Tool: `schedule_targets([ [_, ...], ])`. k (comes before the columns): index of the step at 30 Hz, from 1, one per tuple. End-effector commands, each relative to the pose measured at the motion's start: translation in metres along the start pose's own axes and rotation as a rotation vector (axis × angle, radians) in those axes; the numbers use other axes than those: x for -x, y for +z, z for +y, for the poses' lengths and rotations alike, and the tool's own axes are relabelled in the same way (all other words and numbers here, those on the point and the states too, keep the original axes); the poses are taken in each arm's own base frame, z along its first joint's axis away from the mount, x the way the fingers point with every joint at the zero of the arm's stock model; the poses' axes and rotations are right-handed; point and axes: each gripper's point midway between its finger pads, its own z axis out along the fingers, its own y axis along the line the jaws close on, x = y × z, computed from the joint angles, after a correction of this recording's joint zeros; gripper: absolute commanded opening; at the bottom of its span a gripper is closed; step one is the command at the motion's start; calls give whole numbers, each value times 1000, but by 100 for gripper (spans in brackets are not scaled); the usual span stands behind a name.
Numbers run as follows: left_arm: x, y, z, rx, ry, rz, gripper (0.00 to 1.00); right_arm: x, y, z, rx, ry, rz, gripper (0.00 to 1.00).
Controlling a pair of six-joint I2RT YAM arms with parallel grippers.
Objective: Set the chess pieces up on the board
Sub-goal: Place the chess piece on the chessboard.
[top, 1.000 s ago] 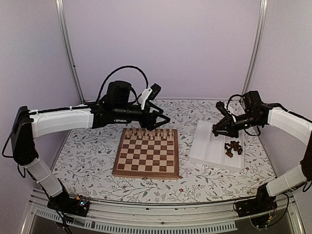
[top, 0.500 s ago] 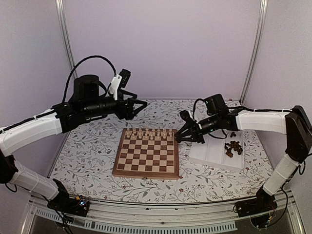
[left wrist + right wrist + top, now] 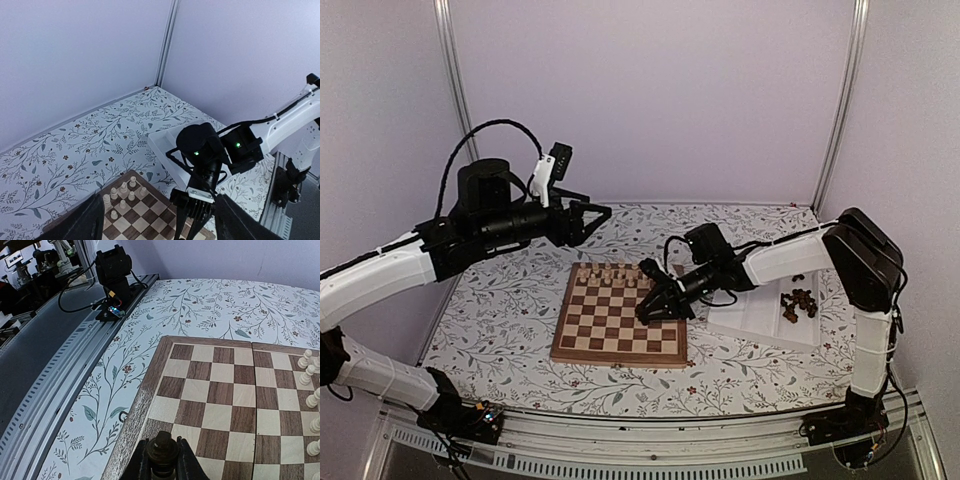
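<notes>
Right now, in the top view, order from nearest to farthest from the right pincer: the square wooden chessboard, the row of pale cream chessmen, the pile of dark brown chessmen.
1. Square wooden chessboard: under the right pincer.
2. Row of pale cream chessmen: board's far edge.
3. Pile of dark brown chessmen: in the white tray, right.

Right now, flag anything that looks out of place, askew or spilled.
The dark chess pieces lie jumbled in a heap in the white tray, off the board. Otherwise nothing stands out: the pale pieces stand upright along its far edge, and the right gripper holds one dark piece upright.
</notes>
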Motion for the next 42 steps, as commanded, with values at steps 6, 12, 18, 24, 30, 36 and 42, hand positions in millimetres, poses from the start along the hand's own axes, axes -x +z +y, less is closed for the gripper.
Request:
schedule_targets([
  [6,-7,-18,5,39,-26,9,77,-13,29,7,67,32,6,12],
  [12,-16,-20,5,33,-46,28,77,-29,34,4,70,68,27,12],
  [18,-26,-23,5,32,-57,54,77,-36,35,4,75,94,48,29],
  [24,-45,-27,7,53,-62,116,77,-19,24,7,63,74,98,45],
  [30,-91,-27,19,115,-87,262,76,13,-17,21,22,36,123,46],
  [36,-154,-22,17,146,-182,462,73,14,-54,11,-192,44,222,45],
  [42,-164,-33,34,272,-119,481,74,-3,-50,4,-410,35,400,44],
])
